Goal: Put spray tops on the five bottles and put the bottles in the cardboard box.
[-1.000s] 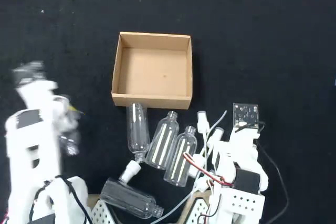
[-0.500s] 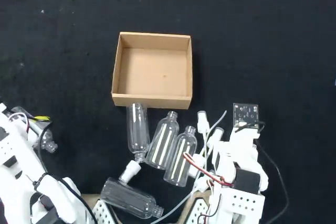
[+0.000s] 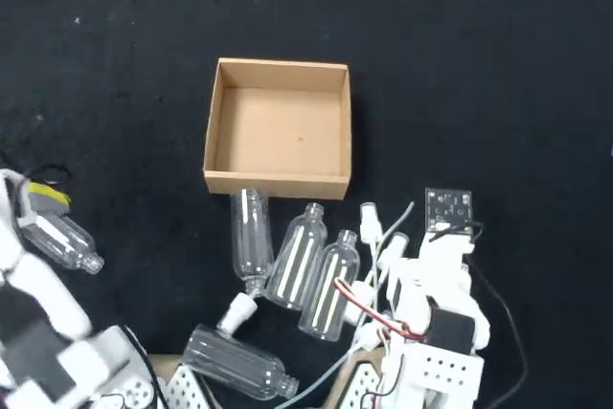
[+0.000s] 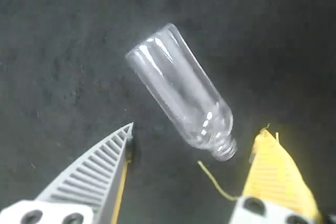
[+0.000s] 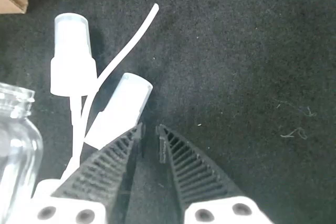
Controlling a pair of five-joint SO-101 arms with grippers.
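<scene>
A cardboard box (image 3: 276, 184) stands open on the black table (image 3: 498, 93). Just below its near wall three clear, uncapped bottles lie side by side. The bottle by the box (image 3: 251, 237) has its base at the wall and its neck pointing away, towards a loose spray top (image 3: 238, 311). The middle bottle (image 3: 295, 258) and third bottle (image 3: 330, 284) have their necks towards the box. More spray tops (image 3: 370, 222) lie between the third bottle and the right arm (image 3: 436, 313). A low bottle (image 3: 235, 363) lies near the bottom edge. The far bottle (image 3: 62, 239) lies well apart at the left arm (image 3: 38, 332), possibly touching it.
</scene>
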